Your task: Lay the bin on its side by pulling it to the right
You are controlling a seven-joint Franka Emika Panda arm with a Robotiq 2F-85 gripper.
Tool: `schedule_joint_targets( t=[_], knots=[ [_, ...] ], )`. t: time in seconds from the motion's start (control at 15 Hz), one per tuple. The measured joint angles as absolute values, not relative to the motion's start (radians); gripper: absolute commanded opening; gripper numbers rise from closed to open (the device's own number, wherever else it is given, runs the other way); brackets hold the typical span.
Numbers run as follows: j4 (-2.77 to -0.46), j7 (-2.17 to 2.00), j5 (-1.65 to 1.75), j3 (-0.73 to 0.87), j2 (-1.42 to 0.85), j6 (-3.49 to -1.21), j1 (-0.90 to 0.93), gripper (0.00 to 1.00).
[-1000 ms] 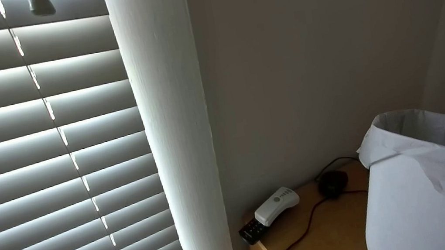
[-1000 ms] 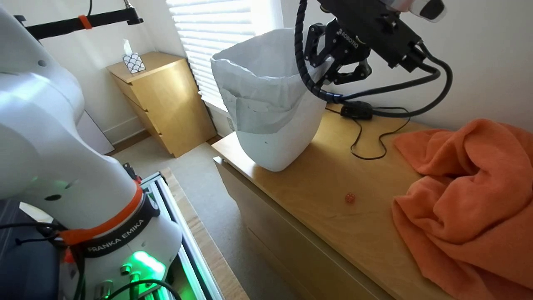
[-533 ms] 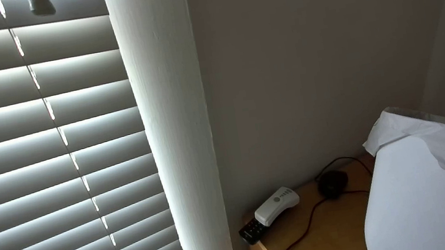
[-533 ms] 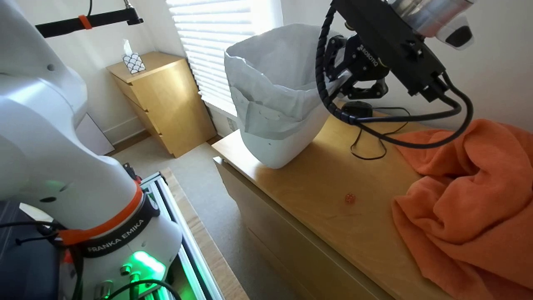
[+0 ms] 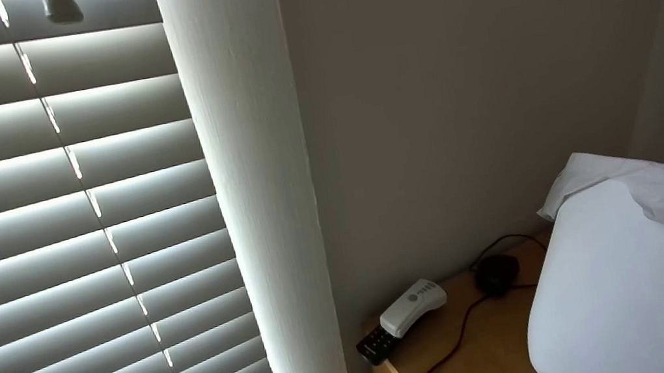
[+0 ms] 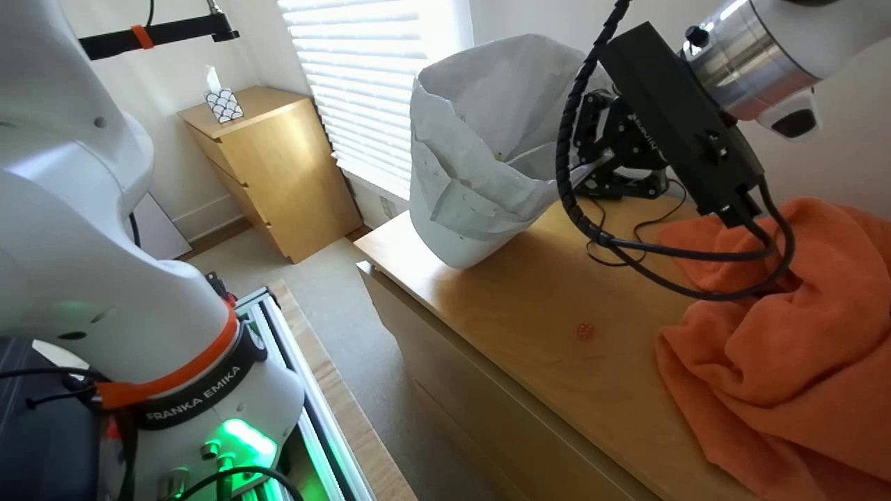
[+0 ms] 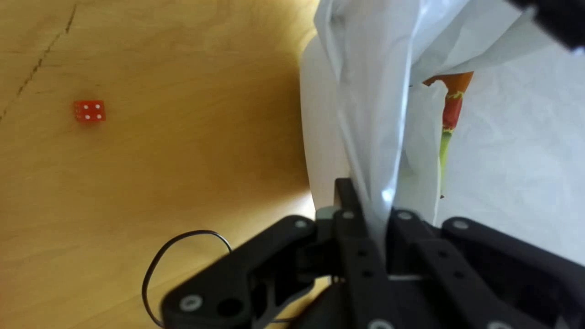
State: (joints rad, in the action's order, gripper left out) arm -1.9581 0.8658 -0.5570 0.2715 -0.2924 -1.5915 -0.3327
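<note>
The white bin [image 6: 449, 240] stands tilted on the wooden dresser top, leaning right, away from the window, in an exterior view. Its crinkled liner [image 6: 480, 188] hangs over the rim. The bin [image 5: 637, 292] also shows in an exterior view, cut off by the right edge, with its opening turned out of sight. My gripper [image 6: 588, 156] is shut on the rim on the right side, partly behind its cable. In the wrist view the gripper [image 7: 372, 205] pinches the liner-covered rim [image 7: 374, 137]. An orange, red and green item [image 7: 451, 109] shows inside the bin.
An orange cloth [image 6: 786, 348] lies at the right of the dresser top [image 6: 515, 299]. A red die [image 6: 585, 330] lies in front of the bin. A black cable [image 6: 630, 263] runs behind. A white remote [image 5: 412, 307] lies on a black remote [image 5: 377, 344] near a wall.
My gripper has moved right and down, taking the rim with it. The bin leans further right, and in an exterior view its opening has turned out of sight.
</note>
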Motion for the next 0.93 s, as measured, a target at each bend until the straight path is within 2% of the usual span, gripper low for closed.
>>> schedule_joint_targets(
  t=[0.13, 0.2, 0.33, 0.73, 0.93],
  knots=[
    [-1.932, 0.869, -0.578, 0.258, -0.332, -1.569, -0.348, 0.06],
    [-1.918, 0.87, -0.584, 0.252, -0.351, -1.558, -0.356, 0.32],
    [-1.889, 0.873, -0.595, 0.24, -0.391, -1.531, -0.371, 0.33],
    [-1.81, 0.89, -0.627, 0.213, -0.485, -1.448, -0.418, 0.79],
    [-1.776, 0.905, -0.652, 0.203, -0.52, -1.406, -0.439, 0.99]
  ],
)
